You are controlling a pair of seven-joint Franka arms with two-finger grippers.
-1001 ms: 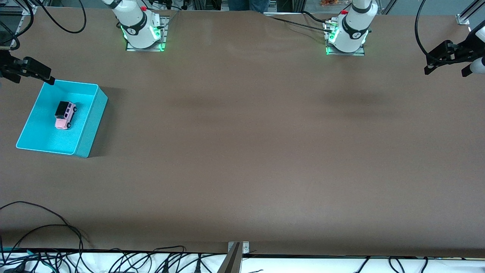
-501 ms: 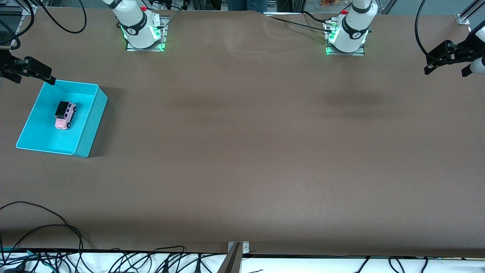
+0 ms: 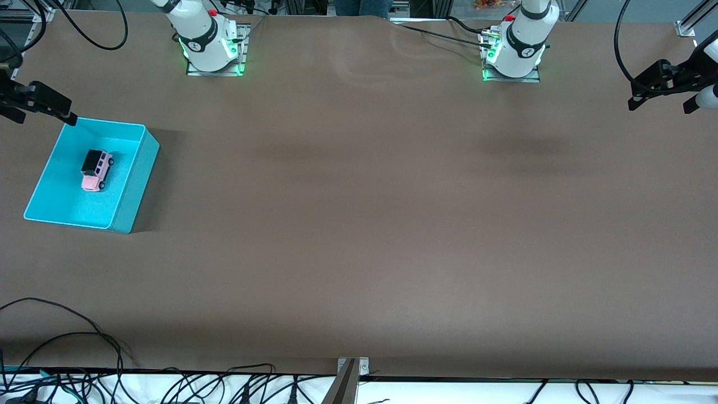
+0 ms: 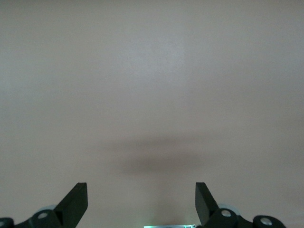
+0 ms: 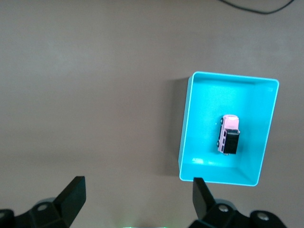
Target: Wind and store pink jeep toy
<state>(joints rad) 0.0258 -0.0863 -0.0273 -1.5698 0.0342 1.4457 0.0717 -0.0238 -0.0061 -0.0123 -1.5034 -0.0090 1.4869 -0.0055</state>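
Observation:
The pink jeep toy (image 3: pixel 96 170), boxy with a black roof, stands on its wheels inside the turquoise bin (image 3: pixel 134 185) at the right arm's end of the table. My right gripper (image 3: pixel 46 115) hangs open and empty, high over the table beside the bin's corner nearest the robot bases. Its wrist view looks down on the jeep (image 5: pixel 229 135) in the bin (image 5: pixel 186 128), off to one side of the open right gripper (image 5: pixel 137 194). My left gripper (image 3: pixel 659 105) waits open and empty over the left arm's end of the table. The left gripper (image 4: pixel 141 199) has only bare table beneath it.
Brown table cover (image 3: pixel 359 224) spreads between the arms. Both robot bases (image 3: pixel 208 45) (image 3: pixel 513 50) stand along the edge farthest from the front camera. Loose black cables (image 3: pixel 67 342) lie at the nearest edge.
My right gripper has risen slightly, still beside the bin's corner. The jeep, the bin and the left arm have not moved.

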